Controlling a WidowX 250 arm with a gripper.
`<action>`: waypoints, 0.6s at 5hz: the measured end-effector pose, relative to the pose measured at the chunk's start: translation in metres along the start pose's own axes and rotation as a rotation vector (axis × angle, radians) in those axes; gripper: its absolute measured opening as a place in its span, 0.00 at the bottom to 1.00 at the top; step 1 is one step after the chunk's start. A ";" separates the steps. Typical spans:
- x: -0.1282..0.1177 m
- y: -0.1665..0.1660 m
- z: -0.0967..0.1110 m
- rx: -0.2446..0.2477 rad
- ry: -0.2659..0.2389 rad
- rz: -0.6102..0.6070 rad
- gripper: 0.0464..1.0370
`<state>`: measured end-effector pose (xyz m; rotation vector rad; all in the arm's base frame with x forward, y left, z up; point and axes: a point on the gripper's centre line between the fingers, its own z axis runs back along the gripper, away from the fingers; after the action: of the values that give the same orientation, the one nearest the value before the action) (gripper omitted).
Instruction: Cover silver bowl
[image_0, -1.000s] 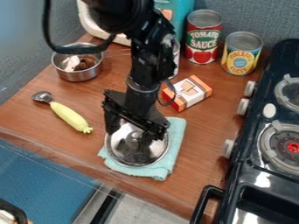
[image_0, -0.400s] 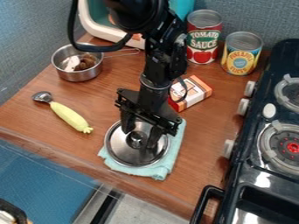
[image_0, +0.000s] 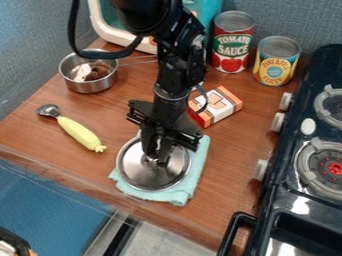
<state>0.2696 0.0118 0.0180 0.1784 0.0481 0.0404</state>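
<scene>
Counter (image_0: 234, 150), brown wood-look top, bearing directly:
- Cloth (image_0: 177, 196), one, turquoise, laid flat; landmark for the rest.
- Scoop (image_0: 79, 132), one, metal head, yellow handle, left of the cloth.
- Silver bowl (image_0: 93, 86), one, thin handle, upright, behind and left of the cloth.
- Box (image_0: 217, 106), one, orange and white, just behind the cloth.
- Red-labelled can (image_0: 232, 45) and yellow-and-blue can (image_0: 275, 62), both upright, farther behind the cloth and to its right.
- Teal-and-white object (image_0: 207, 9), one, far behind the cloth.
</scene>
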 end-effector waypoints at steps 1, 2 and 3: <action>-0.006 0.003 0.009 -0.023 0.006 -0.003 0.22; -0.010 0.008 0.030 -0.070 -0.010 -0.010 0.22; -0.009 0.012 0.057 -0.109 -0.044 -0.003 0.22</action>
<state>0.2636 0.0132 0.0761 0.0703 0.0024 0.0357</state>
